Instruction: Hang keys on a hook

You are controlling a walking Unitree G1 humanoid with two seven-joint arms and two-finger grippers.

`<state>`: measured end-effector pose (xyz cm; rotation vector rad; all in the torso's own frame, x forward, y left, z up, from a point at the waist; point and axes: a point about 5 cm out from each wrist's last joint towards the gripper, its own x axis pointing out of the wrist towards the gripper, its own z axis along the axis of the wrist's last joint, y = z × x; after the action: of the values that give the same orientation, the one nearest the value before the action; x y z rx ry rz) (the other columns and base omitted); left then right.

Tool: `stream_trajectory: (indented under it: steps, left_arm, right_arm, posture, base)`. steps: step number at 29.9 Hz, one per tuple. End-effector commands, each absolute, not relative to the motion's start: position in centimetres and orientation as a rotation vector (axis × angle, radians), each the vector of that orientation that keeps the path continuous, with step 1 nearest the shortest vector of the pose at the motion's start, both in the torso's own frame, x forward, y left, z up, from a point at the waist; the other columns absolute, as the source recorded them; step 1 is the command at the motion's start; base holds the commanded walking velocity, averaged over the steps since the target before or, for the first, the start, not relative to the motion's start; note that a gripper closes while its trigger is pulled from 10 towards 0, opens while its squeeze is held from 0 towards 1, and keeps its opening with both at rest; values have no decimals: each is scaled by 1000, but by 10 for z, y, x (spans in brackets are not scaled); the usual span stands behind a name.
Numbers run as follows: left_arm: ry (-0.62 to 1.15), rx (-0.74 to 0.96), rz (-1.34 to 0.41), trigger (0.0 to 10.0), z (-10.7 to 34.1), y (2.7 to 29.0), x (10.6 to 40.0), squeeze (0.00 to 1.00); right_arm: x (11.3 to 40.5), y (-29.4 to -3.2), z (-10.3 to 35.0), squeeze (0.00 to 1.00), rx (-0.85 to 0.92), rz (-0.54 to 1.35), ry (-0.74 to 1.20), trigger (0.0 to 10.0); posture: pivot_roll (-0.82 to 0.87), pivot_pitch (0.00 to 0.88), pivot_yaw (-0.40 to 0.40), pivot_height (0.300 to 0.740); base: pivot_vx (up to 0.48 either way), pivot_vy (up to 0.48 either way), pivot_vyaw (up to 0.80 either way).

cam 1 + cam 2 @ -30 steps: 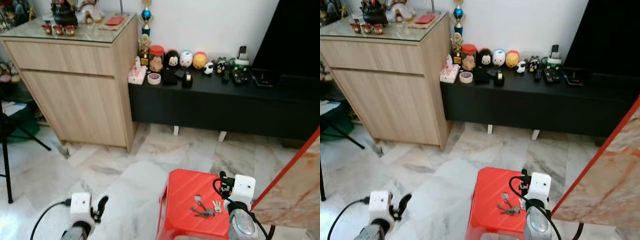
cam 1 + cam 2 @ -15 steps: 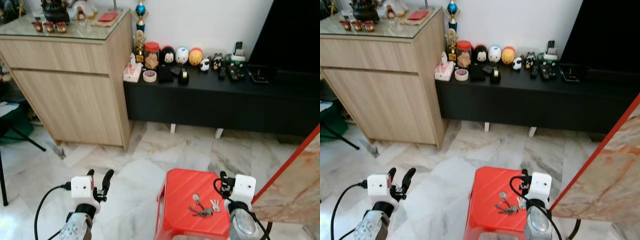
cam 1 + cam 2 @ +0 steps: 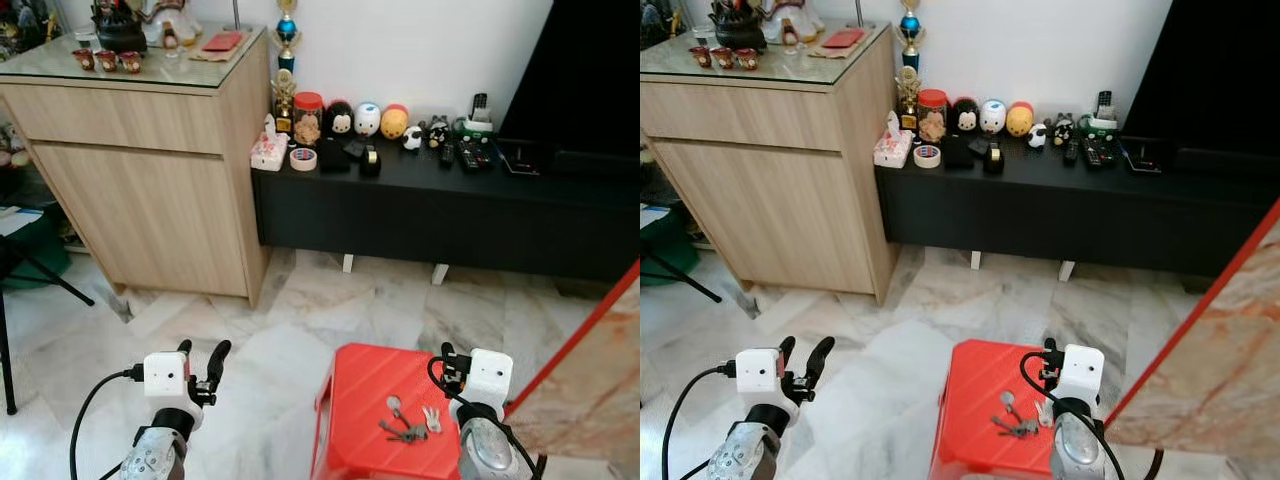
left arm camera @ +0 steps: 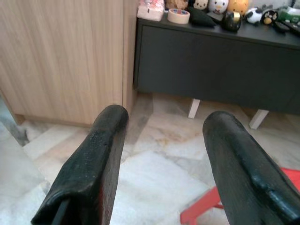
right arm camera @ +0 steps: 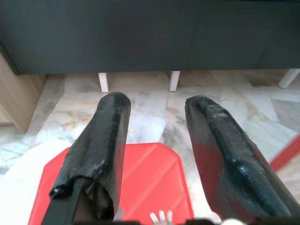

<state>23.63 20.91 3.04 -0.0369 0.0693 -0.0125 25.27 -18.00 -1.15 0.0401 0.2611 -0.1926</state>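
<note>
Left eye view: low in front, a red stool [image 3: 375,400] on pale marble floor [image 3: 240,330], with a bunch of keys [image 3: 405,425] lying loose on its top toward the right edge. Right gripper [image 3: 447,357] just beside the keys, at the stool's right rim, fingers mostly hidden behind its white wrist block. Left gripper [image 3: 203,356] raised over bare floor to the stool's left, well apart from it, black fingers parted and holding nothing. Farther back, a wooden cabinet [image 3: 150,170] with a glass top, and beside it a long black console [image 3: 440,215] lined with small figurines and remotes against a white wall. At far right, a marble-patterned slab with a red edge [image 3: 580,385] leaning across the corner.

Right eye view: same layout; keys [image 3: 1018,421] on the stool top, close against the right arm's white block.

Left wrist view: two black fingers [image 4: 93,164] spread wide with nothing between them, pointing toward the console legs and cabinet side; a corner of the red stool low near the far finger.

Right wrist view: fingers [image 5: 105,145] well apart and empty, hanging above the stool's back edge; tips of the keys [image 5: 159,216] just visible at the base of the fingers, not gripped.
</note>
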Motion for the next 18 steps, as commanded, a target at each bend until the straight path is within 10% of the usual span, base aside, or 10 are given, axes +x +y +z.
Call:
stream_trajectory:
  steps: [1,18]
  left_arm:
    - [87,-49,-18,10000,29,207,235,0]
    - [93,-48,-15,10000,31,206,236,0]
  right_arm:
    - [252,-178,-13,0,42,-187,274,10000]
    - [251,-179,-13,0,41,-190,271,10000]
  posture:
    - [35,0,-69,740]
    - [30,0,-73,740]
  base:
    - [319,0,0]
    - [129,0,0]
